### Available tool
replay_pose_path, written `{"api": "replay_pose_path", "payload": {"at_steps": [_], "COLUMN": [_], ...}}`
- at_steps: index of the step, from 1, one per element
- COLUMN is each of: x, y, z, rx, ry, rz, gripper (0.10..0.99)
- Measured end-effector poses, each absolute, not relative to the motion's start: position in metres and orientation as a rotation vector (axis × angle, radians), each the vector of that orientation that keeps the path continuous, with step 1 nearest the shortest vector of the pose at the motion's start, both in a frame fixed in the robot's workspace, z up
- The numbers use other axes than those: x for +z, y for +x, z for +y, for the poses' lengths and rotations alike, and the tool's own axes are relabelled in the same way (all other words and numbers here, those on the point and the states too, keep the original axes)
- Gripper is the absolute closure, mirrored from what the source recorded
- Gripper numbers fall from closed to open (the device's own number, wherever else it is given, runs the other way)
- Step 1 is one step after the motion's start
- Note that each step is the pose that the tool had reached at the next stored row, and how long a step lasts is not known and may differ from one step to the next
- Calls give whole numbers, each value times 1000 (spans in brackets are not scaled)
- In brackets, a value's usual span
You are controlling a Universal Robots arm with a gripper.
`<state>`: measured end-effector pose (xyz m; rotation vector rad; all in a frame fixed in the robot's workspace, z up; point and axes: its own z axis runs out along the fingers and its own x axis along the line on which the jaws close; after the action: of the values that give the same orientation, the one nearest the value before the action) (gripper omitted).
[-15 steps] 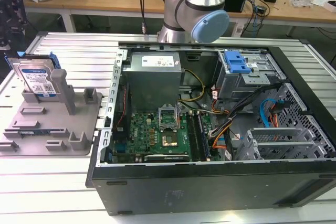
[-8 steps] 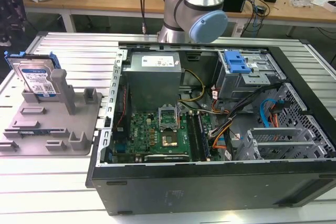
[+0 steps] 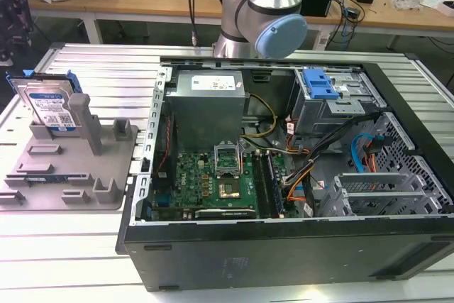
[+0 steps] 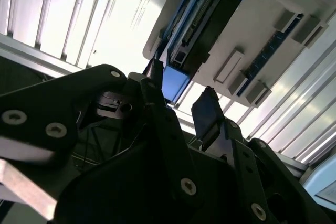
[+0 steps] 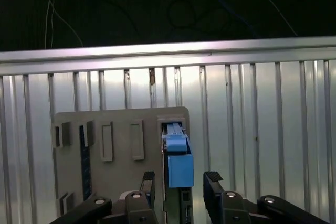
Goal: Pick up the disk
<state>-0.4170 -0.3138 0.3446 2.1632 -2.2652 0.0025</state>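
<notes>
The disk (image 3: 48, 103) is a silver drive with a white-and-blue label and blue edging. It stands on edge in a slot of the grey holder (image 3: 71, 175) on the exterior view's left. In the first wrist view I look down on the disk's blue-edged top (image 5: 177, 156) in the holder (image 5: 121, 129). My gripper (image 5: 181, 182) is open there, one dark finger on each side of the disk, and appears to hang above it without touching. In the second wrist view the gripper (image 4: 181, 106) is open too, with the disk (image 4: 202, 22) beyond its fingertips.
An open computer case (image 3: 397, 243) with a motherboard, cables and a bright blue bracket (image 3: 319, 84) fills the exterior view's middle and right. The arm's lower joints (image 3: 266, 12) rise behind it. The holder has upright posts (image 3: 84, 122) beside the disk. Everything rests on a slatted aluminium table (image 3: 64, 253).
</notes>
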Motion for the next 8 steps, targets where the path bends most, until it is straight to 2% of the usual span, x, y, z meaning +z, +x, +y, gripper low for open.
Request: {"api": "replay_pose_path", "payload": {"at_steps": [8], "x": [338], "y": [-418], "z": [-314], "rx": [3], "ry": [2180], "rz": [-2249], "gripper": [588]}}
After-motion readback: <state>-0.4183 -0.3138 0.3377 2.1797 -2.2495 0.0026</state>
